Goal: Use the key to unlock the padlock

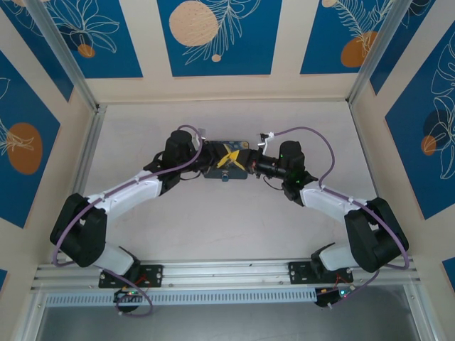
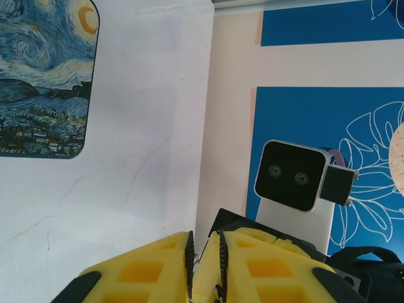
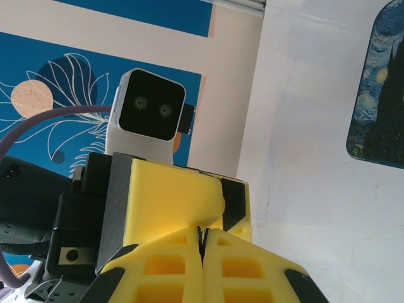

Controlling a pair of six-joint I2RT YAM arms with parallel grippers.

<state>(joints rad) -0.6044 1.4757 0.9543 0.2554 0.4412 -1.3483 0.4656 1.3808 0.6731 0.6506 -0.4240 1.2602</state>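
Observation:
Both grippers meet tip to tip above the Starry Night tin (image 1: 212, 170), their yellow fingers crossing. My right gripper (image 3: 202, 231) is shut, and a thin pale sliver, apparently the key (image 3: 201, 235), is pinched at its very tips. Directly beyond those tips stands a finger (image 3: 170, 202) of the left gripper. My left gripper (image 2: 205, 238) has its jaws nearly together with a narrow wedge of gap. Whether anything sits in that gap is too small to tell. The padlock is hidden. In the top view the left gripper (image 1: 225, 160) and right gripper (image 1: 234, 157) overlap.
The tin (image 2: 44, 82) lies flat on the white table (image 1: 213, 220), also at the edge of the right wrist view (image 3: 385, 95). A small bluish bit (image 1: 225, 179) pokes out at its near edge. Patterned walls stand on three sides.

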